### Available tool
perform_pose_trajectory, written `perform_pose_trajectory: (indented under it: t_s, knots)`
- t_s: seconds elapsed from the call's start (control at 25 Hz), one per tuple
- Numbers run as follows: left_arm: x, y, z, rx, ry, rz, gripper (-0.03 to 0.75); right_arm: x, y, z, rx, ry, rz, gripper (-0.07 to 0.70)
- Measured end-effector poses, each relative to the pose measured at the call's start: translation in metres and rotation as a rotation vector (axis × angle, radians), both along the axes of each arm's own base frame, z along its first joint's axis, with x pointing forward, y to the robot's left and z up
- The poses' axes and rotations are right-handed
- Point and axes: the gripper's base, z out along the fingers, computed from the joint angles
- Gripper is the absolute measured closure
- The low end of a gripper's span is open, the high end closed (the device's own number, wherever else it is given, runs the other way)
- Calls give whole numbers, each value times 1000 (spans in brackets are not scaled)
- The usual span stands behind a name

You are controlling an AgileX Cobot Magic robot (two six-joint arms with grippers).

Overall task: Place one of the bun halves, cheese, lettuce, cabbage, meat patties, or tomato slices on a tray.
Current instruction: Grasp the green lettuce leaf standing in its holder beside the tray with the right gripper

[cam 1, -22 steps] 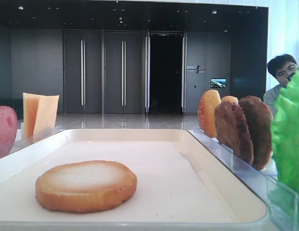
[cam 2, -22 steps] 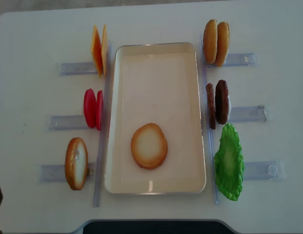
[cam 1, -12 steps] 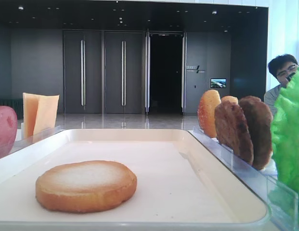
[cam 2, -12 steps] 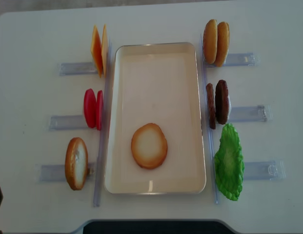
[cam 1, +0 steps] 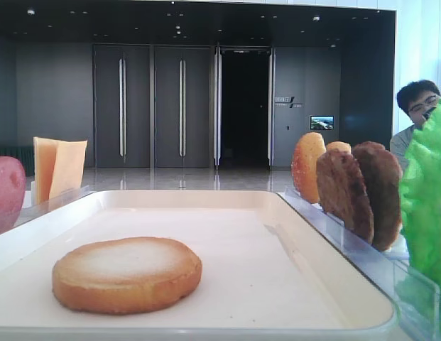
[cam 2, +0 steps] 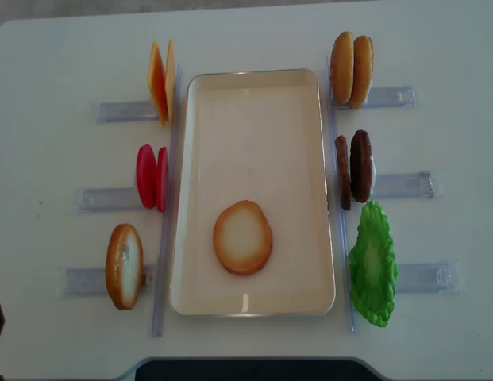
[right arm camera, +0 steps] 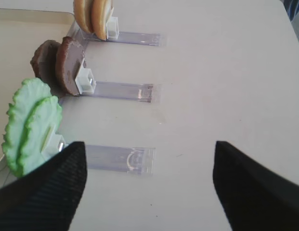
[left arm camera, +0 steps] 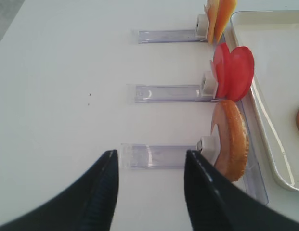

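A pale-faced bun half (cam 2: 243, 237) (cam 1: 126, 273) lies flat on the cream tray (cam 2: 254, 79). Left of the tray stand cheese (cam 2: 161, 82), tomato slices (cam 2: 151, 177) (left arm camera: 233, 72) and another bun half (cam 2: 124, 266) (left arm camera: 232, 139). On the tray's right side stand two domed buns (cam 2: 351, 69), two meat patties (cam 2: 353, 167) (right arm camera: 60, 67) and green lettuce (cam 2: 373, 266) (right arm camera: 31, 125); no separate cabbage can be told apart. My left gripper (left arm camera: 150, 159) hangs open over a clear holder strip beside the upright bun. My right gripper (right arm camera: 149, 149) is open above bare table right of the lettuce.
Clear plastic holder strips (cam 2: 111, 111) (cam 2: 421, 278) run outward from each upright item. The table's near edge (cam 2: 246, 363) lies just below the tray. In the low view a person (cam 1: 417, 114) sits behind the lettuce at the right.
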Motion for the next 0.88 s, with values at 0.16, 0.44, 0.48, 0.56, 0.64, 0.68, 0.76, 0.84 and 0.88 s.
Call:
perform_pose_trajectory:
  t_s: [0.16, 0.44, 0.48, 0.56, 0.64, 0.68, 0.76, 0.84, 0.88]
  knots:
    - [0, 0, 0, 0, 0, 0, 370, 0, 0, 0, 0, 0, 0, 86]
    - [0, 0, 0, 0, 0, 0, 370, -1, 0, 2, 2, 12, 0, 122]
    - [0, 0, 0, 0, 0, 0, 370, 1, 0, 4, 5, 31, -4, 132]
    - [0, 0, 0, 0, 0, 0, 373, 7, 1, 11, 8, 81, -12, 146]
    - [0, 0, 0, 0, 0, 0, 382, 15, 3, 20, 15, 131, -22, 150]
    - [0, 0, 0, 0, 0, 0, 391, 20, 3, 24, 18, 162, -29, 150]
    - [0, 0, 0, 0, 0, 0, 415, 30, 5, 32, 29, 229, -48, 151]
    - [0, 0, 0, 0, 0, 0, 443, 43, 7, 41, 36, 287, -64, 151]
    - [0, 0, 0, 0, 0, 0, 454, 49, 8, 44, 38, 306, -69, 151]
